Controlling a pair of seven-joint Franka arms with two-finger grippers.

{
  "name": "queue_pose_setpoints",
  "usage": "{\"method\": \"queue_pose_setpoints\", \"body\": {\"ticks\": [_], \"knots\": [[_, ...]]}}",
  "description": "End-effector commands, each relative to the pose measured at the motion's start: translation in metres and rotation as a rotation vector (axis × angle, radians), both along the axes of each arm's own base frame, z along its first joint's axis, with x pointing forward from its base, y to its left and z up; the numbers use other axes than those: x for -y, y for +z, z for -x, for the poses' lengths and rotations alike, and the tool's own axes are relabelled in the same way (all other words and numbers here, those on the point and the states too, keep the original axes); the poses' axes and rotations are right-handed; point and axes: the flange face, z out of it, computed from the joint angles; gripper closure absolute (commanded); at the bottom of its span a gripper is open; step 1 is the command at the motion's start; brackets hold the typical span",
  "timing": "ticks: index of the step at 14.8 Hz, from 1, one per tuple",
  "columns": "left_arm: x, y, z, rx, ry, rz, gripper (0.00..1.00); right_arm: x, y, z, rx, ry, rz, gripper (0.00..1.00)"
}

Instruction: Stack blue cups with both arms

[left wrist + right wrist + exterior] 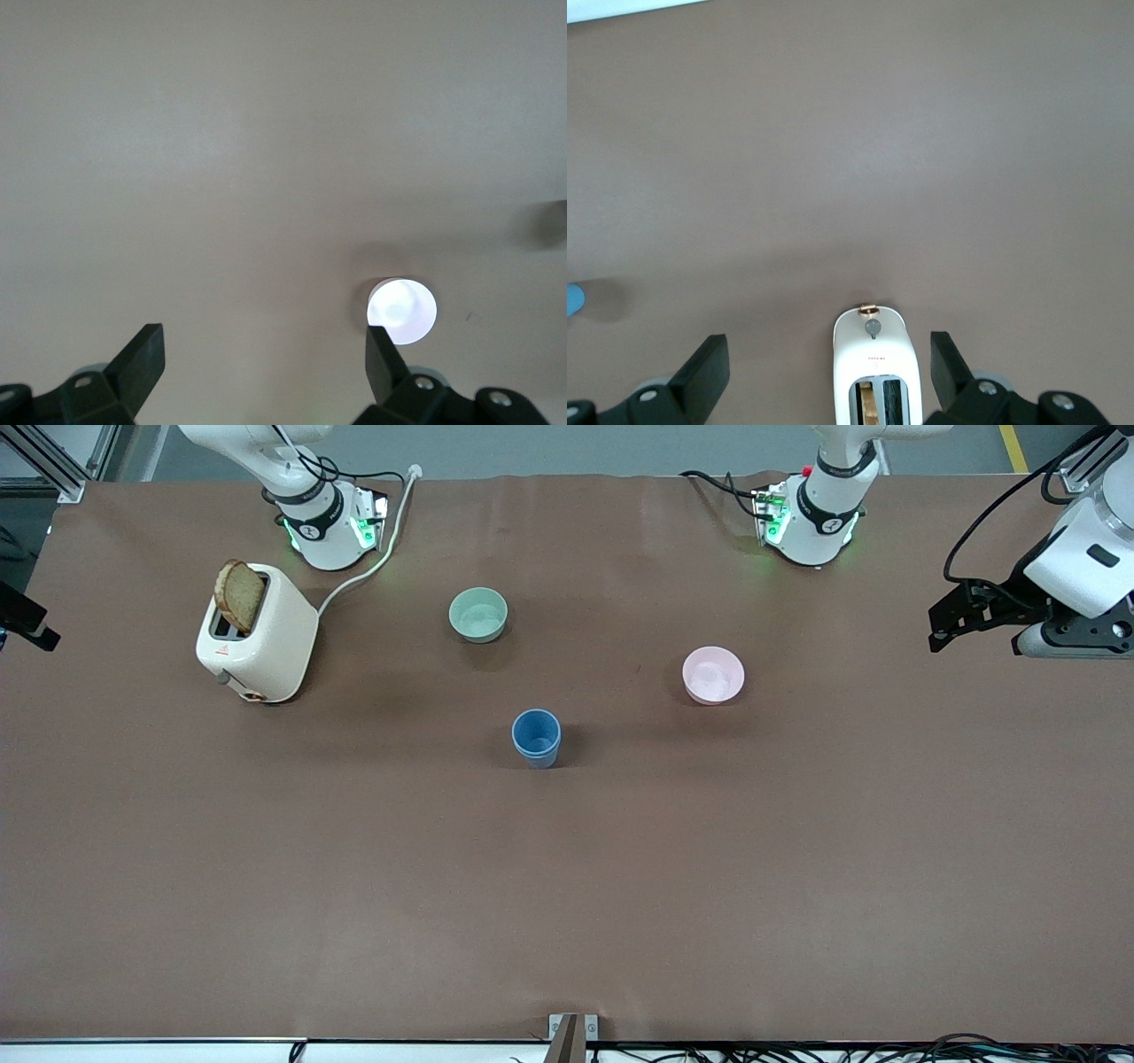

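Since the blue cups sit as one nested unit mid-table, nearest the front camera of all items, I judge the stack done. A double rim line shows at the top, so one tumbler is inside the other. They're tapered, handleless, smooth plastic and stand upright, touching nothing else.

The table has a matte brown cover with faint creases.

Next out is the pink bowl, toward the left arm's end, well apart from the cups. It's low, round and smooth, and reads washed-out white in the left wrist view.

The toaster is toward the right arm's end: cream glossy shell with rounded corners, a bread slice poking up from the slot, and a cord running to the right arm's base.

Farthest is the pale green bowl, same shape as the pink one.

The left gripper hangs high over the table at the left arm's end, fingers apart, holding nothing. The right gripper hangs off the right arm's end looking down on the toaster, fingers apart and empty too. My read: both are kept wide so the stack stays clear of contact. The left arm waits; the right is still moving.
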Motion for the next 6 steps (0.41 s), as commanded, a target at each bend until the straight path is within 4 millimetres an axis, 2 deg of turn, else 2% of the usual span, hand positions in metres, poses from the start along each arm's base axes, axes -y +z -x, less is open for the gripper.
{"method": "queue_pose_setpoints", "body": {"ticks": [1,3,6], "knots": [[-0.0042,0.0127,0.004,0.013,-0.012,0.013,0.0,-0.002,-0.0001,-0.0098,-0.005,0.011,-0.021,0.0],[-0.0072,0.0157,0.0036,0.02,-0.006,0.01,0.0,-0.0096,-0.0002,-0.0099,-0.008,0.019,-0.019,0.0],[-0.0072,0.0199,0.0031,0.03,-0.001,0.003,0.0,-0.0101,-0.0073,-0.0065,-0.045,0.029,-0.023,0.0]]}}
